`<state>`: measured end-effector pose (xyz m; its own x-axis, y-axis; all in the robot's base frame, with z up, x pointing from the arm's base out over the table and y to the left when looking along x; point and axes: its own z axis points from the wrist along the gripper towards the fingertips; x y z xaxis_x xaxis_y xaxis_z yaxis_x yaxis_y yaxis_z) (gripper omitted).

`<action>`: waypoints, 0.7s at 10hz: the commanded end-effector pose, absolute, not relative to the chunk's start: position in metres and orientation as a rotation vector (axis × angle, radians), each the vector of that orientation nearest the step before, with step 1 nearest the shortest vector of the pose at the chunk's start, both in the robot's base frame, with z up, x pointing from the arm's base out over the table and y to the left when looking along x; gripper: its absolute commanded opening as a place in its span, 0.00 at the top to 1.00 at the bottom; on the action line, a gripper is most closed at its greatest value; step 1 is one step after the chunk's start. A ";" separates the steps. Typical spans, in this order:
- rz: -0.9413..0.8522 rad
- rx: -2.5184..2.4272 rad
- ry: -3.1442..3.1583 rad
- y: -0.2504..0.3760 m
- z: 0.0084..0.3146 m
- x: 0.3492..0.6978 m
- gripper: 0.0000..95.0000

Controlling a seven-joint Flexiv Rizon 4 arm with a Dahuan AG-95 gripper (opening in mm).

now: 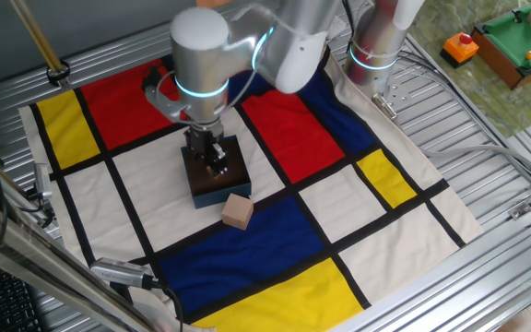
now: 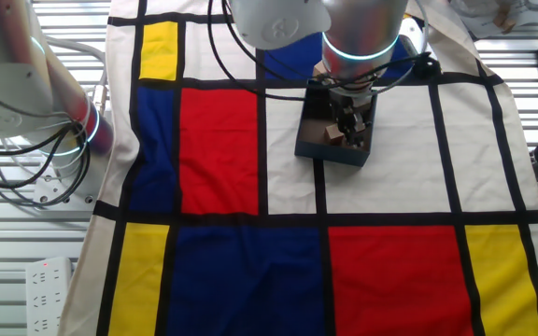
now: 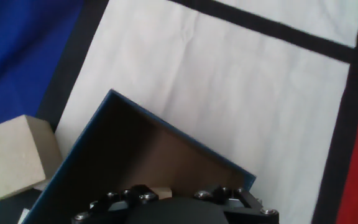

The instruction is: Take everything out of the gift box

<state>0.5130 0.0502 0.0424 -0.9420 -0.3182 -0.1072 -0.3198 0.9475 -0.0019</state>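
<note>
- The gift box (image 1: 215,175) sits on a white panel of the colour-block cloth (image 1: 293,124); its navy walls are low and its inside is dark brown.
- The larger wooden cube (image 1: 238,211) already lies outside, on the cloth just beside the box's near corner. It is upright on a flat face.
- The small wooden cube (image 2: 332,136) is the one left inside, resting on the box floor close to the fingers.
- The gripper (image 2: 347,124) reaches down into the box over that small cube. The jaws are about half open, not closed on it; the hand view shows only the base of the claw and a sliver of tan wood.
- The small cube looks light, rigid and dry, with flat parallel faces, so it likely suits a pinch across two opposite sides.
- The box looks like light card and may shift or lift if the fingers catch a wall.
</note>
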 end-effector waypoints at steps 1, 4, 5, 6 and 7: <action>0.057 -0.475 3.017 0.052 0.045 0.511 0.40; 0.076 -0.454 3.022 0.052 0.044 0.511 0.40; 0.081 -0.442 3.028 0.052 0.043 0.510 0.40; 0.083 -0.432 3.028 0.052 0.042 0.510 0.40; 0.093 -0.414 3.028 0.052 0.042 0.510 0.60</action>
<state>0.5115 0.0519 0.0405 -0.9597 -0.2659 -0.0908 -0.2710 0.9613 0.0491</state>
